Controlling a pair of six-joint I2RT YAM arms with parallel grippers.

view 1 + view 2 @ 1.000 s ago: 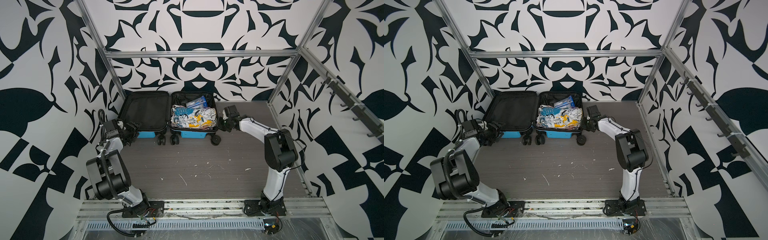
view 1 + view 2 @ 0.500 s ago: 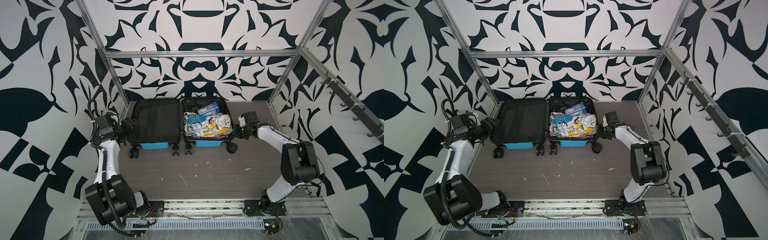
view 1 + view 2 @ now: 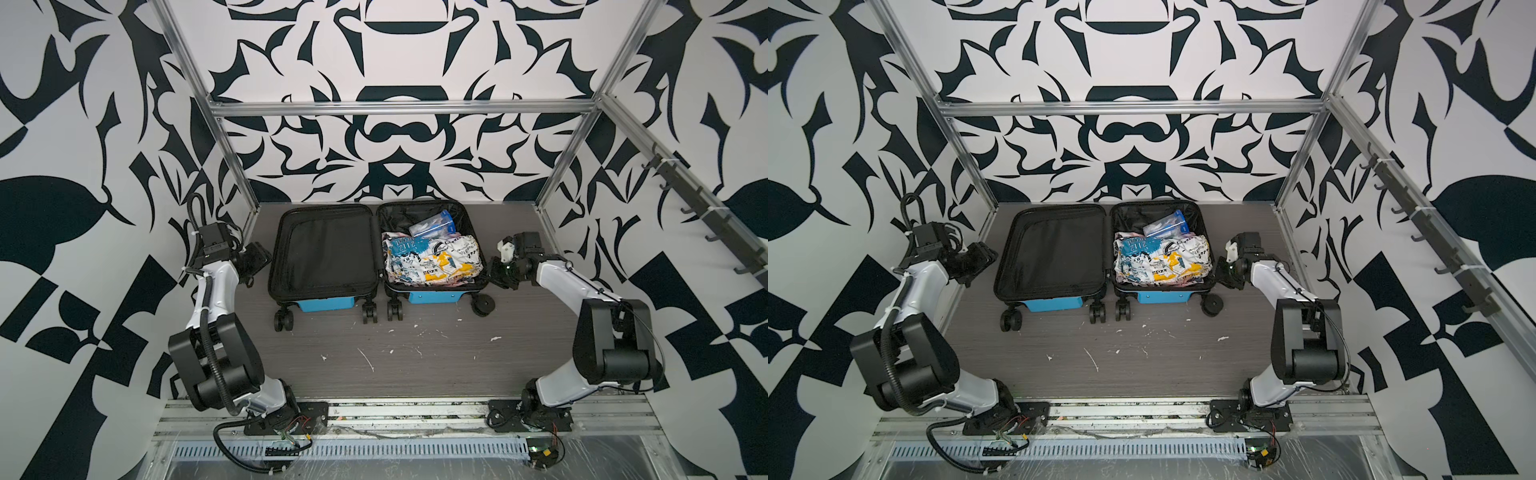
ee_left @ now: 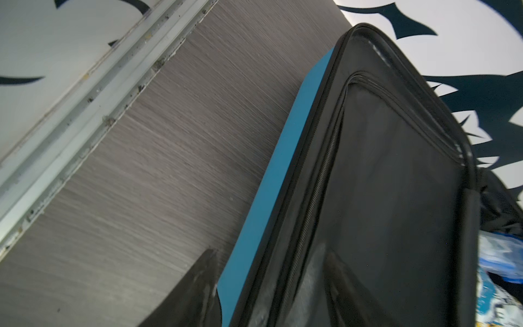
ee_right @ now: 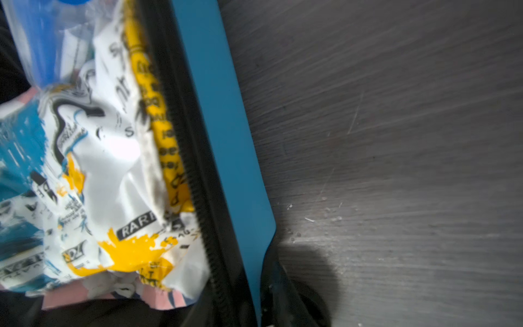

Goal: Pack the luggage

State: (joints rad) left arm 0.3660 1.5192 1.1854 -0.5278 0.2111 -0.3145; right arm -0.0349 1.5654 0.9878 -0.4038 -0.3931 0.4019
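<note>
Left end effector (image 3: pixel 257 261) hovers just beside the left rim of the open luggage (image 3: pixel 326 304), fingers (image 4: pixel 198 288) apart. The right end effector (image 3: pixel 500 272) sits at the opposite rim, its spread impossible to judge. Splayed flat at the far end of the table (image 3: pixel 415 365), the case holds a printed garment (image 3: pixel 432 262) and a clear pouch (image 3: pixel 430 226), both in its right half.

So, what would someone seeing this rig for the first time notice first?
Probably the small bright blue hard-shell suitcase lying open at the back of the grey table, against bold black-and-white patterned walls. Its right half is stuffed with a crumpled white, yellow and blue printed bundle, while the left half shows only black lining. The left pincer and the right pincer sit just outside its two sides.
</note>
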